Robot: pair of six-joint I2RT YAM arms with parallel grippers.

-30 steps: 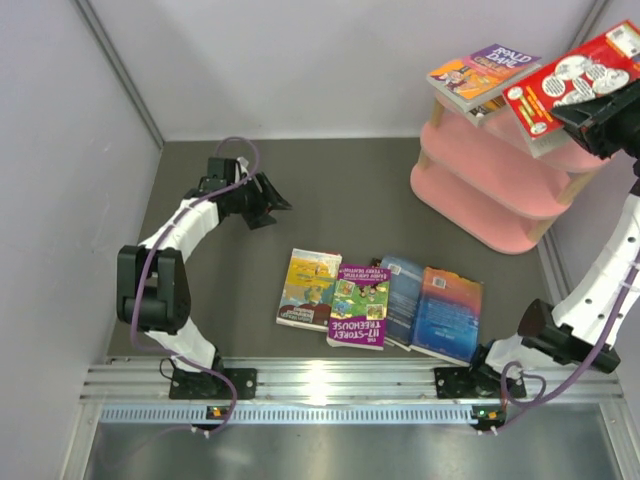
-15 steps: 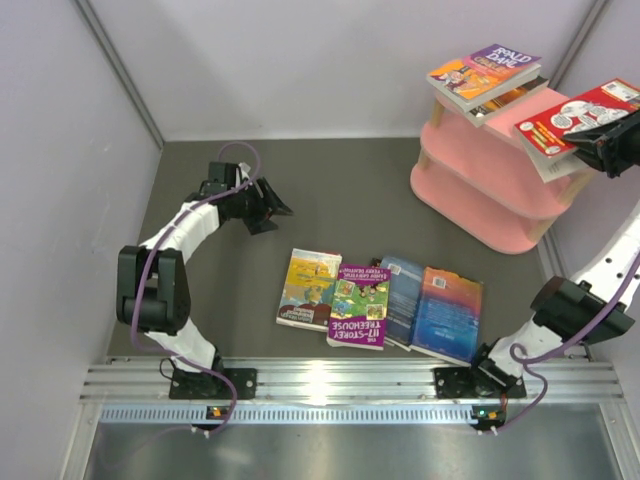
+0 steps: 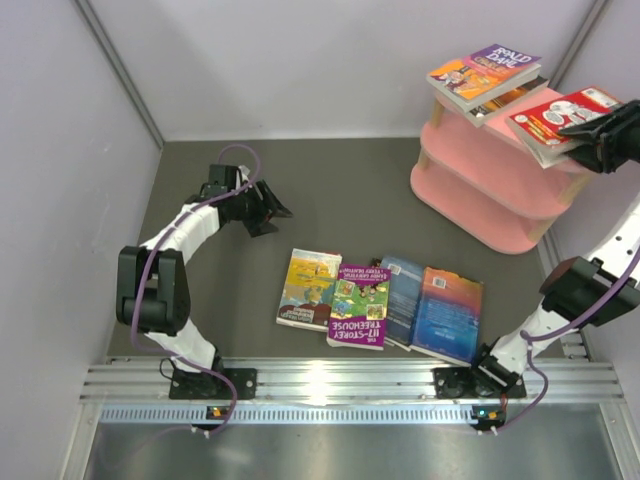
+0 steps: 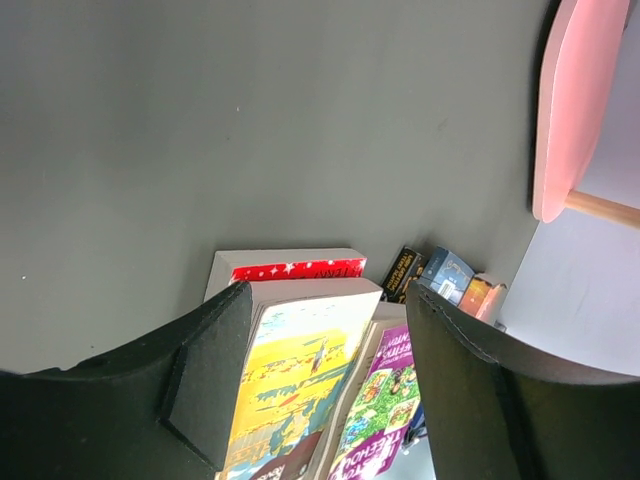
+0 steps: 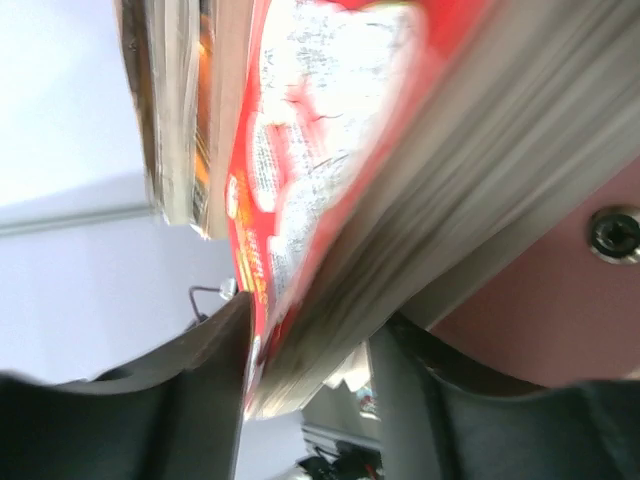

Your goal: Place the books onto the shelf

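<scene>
Right fingers [image 5: 180, 390] part open and opening around red book [image 3: 555, 112]: one finger on the cover, the other on the page edge. The right wrist view is blurred. Red book sits at the right end of the top tier of the shelf [image 3: 470, 150], sticking out toward the right wall; cannot tell if it rests fully on the board.

Shelf is pink, with three oval tiers and pale wood posts, and stands at the worktop's far right corner. On the left end of the top tier, Roald Dahl book [image 3: 487, 70] lies flat on top of an orange-edged book [image 3: 512, 97].

Left fingers [image 4: 210, 380] are apart with nothing between them, low over the far left part of the worktop [image 3: 340, 190], well apart from the books.

Four books lie flat in a row by the worktop's near edge, from middle to right:
- yellow book [image 3: 308, 288]
- Treehouse book [image 3: 358, 305], overlapping the yellow one's right side
- blue book [image 3: 402, 298]
- second blue book [image 3: 448, 313], partly over the first

The left wrist view shows a red starred strip [image 4: 290, 269] at the yellow book's far end; cannot tell if it is a separate book.

Worktop is dark grey and matte. Pale walls [image 3: 60, 150] close it in on the left, back and right. Metal rail [image 3: 340, 380] runs along the near edge, with both arm bases bolted on. Purple cable [image 3: 150, 260] runs along the left arm.
</scene>
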